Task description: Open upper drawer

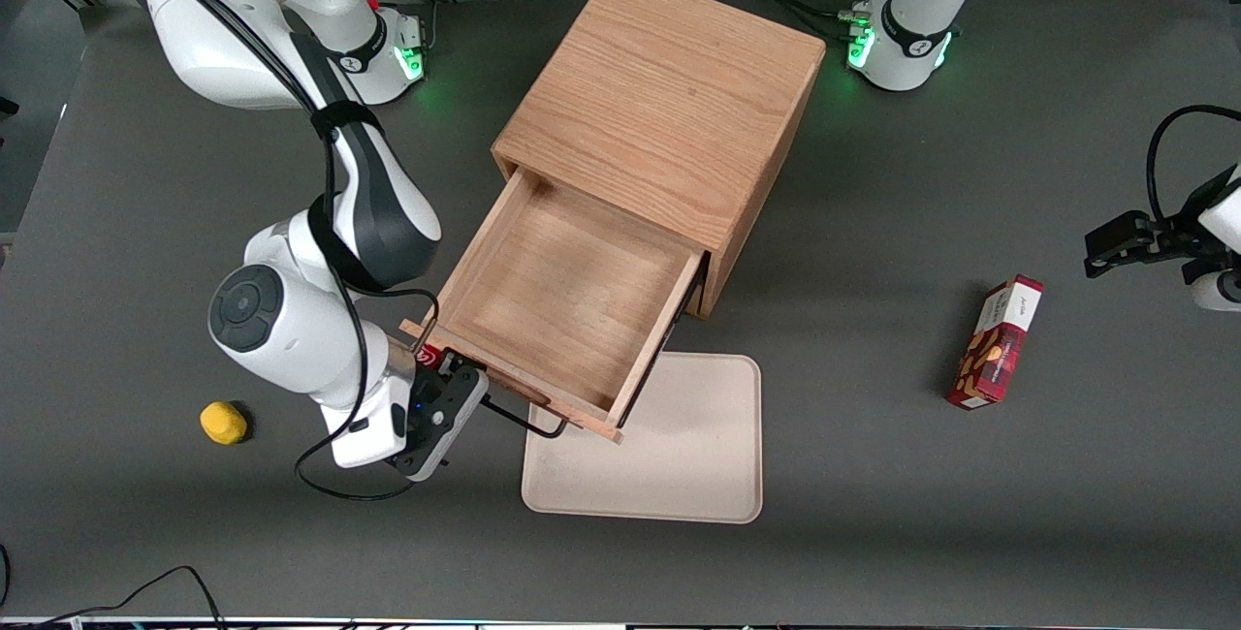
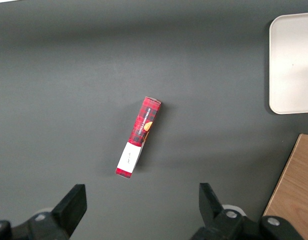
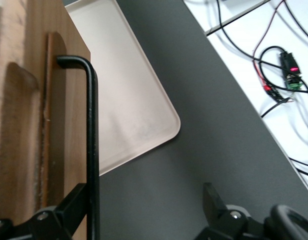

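Standing pulled out, upper drawer (image 1: 567, 305); gripper (image 3: 144, 205) fingers spread beside its handle (image 3: 91, 150).

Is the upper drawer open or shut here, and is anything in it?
Open and empty: the upper drawer is pulled far out, bare floor showing. The gripper, open, is at its handle.

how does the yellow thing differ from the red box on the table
The yellow object is small, rounded and plain; the red box is long, flat-sided and printed, with a white end. The yellow object lies toward the working arm's end of the table, near the claw at the upper drawer handle; the red box lies toward the parked arm's end. Both rest on the dark table, outside the beige tray.
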Controlling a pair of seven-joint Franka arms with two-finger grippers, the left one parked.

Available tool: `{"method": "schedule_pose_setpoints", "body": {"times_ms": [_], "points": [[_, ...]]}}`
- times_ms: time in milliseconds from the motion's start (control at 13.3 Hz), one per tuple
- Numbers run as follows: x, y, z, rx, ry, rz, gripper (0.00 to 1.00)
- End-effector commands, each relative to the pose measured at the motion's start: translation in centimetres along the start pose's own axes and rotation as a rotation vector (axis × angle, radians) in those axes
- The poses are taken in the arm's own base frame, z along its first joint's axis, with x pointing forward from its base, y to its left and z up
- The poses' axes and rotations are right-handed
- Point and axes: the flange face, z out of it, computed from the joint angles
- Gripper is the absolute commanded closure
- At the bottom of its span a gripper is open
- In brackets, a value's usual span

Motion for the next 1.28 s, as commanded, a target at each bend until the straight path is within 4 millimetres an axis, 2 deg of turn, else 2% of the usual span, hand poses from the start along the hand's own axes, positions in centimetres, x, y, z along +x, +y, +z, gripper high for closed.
{"method": "schedule_pose_setpoints", "body": {"times_ms": [0, 226, 301, 527, 602, 828, 1054, 1204], "points": [[0.5, 1.0, -2.9, -0.030, 0.055, 0.040, 0.00], [0.7, -0.3, -8.8, -0.010, 0.109, 0.132, 0.00], [-1.0, -0.3, -10.6, -0.002, 0.089, 0.178, 0.00], [-8.5, 2.8, -14.5, -0.023, 0.057, 0.312, 0.00], [-10.5, 3.1, -15.5, -0.026, 0.047, 0.344, 0.00], [-17.0, 3.1, -18.5, -0.047, 0.038, 0.514, 0.00], [-24.9, 2.9, -20.5, -0.064, 0.009, 0.746, 0.00], [-27.9, 2.1, -21.3, -0.071, -0.006, 0.914, 0.00]]}}
